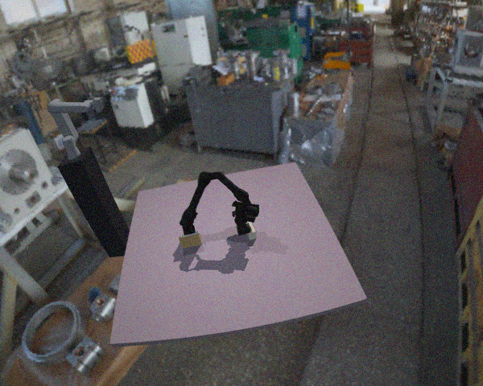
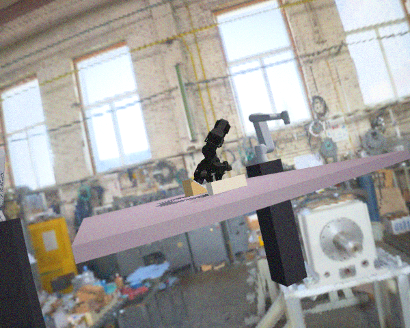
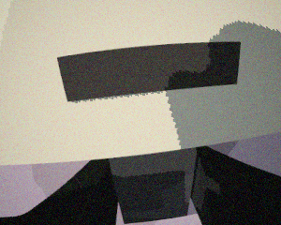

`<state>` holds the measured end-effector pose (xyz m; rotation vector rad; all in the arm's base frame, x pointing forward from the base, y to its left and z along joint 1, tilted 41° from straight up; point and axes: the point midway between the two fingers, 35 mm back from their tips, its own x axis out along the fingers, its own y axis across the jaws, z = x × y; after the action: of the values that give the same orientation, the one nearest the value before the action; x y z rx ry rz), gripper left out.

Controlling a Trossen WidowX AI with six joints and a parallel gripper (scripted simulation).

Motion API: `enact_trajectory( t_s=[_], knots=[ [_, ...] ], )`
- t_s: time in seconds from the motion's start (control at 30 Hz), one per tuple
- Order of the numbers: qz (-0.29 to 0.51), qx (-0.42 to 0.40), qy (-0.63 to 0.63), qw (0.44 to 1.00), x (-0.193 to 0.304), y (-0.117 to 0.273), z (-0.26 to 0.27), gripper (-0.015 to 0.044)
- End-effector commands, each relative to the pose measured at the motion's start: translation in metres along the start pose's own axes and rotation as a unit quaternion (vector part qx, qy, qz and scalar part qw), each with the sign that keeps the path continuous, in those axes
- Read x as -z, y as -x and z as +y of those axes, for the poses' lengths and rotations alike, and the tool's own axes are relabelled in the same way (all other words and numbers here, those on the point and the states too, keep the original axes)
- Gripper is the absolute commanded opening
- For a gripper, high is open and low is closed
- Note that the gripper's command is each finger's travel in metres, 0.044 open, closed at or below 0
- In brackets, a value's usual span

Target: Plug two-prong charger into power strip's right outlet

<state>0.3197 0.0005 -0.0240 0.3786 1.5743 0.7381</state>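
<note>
The cream power strip lies on the pink table. It fills most of the wrist view and bears a dark rectangular patch. My gripper is low at the strip, pointing down, and shut on the dark grey charger. In the wrist view the charger sits between the black fingers, at the strip's lower edge, which borders its upper end. The prongs and the outlet openings under them cannot be seen. In the exterior view the strip hides the fingertips.
A tan block stands at the arm's base on the pink table. The arm arches from there to the strip. A grey arm on a black pedestal stands beyond the table's edge.
</note>
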Motion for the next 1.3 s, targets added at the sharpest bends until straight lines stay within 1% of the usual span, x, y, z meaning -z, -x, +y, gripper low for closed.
enact_trajectory(
  t_s=[0.0, 1.07, 1.1, 1.27],
  knots=[
    [-0.010, 0.001, 0.005, 1.000, -0.0067, 0.0007, 0.0004, 0.0000],
    [-0.010, 0.001, 0.005, 1.000, -0.0076, 0.0006, -0.0001, 0.0000],
    [0.001, -0.001, -0.001, 1.000, 0.0002, -0.0008, -0.0004, 0.0000],
    [0.001, -0.001, -0.001, 1.000, 0.0002, -0.0008, -0.0004, 0.0000]
  ],
)
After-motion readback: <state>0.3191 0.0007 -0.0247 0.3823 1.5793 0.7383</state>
